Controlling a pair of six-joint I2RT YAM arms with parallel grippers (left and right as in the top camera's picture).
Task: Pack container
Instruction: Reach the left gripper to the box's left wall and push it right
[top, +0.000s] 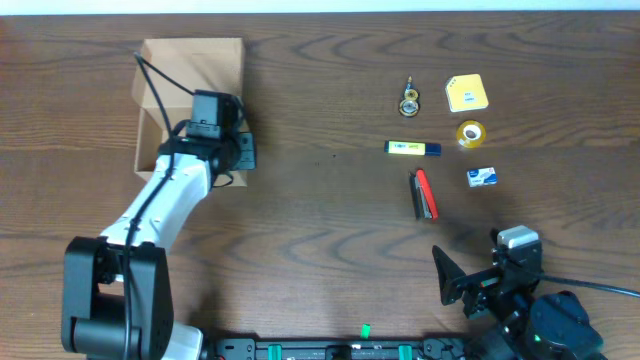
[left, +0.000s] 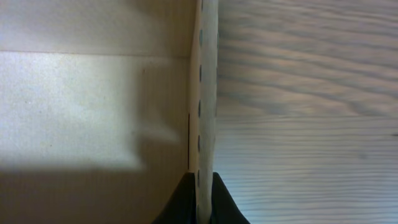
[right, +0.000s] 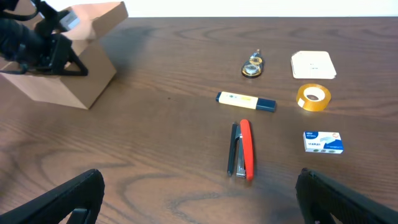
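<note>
Left gripper (left: 201, 198) jaws pinched the container (top: 190, 65) by its right wall; box sat at the far-left corner, flap up. Right gripper (right: 199, 184) jaws spread wide, empty, by the near edge, right side. Judged: left should brace that thin wall without twisting it, and right should go for the stapler (top: 425, 193), the closest item. Table (top: 320, 230) was dark wood grain; the room showed only as a pale strip past the far edge.

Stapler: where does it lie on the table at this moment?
In the overhead view the stapler lies on the right half of the table, just below the yellow marker and left of the staples box.
</note>
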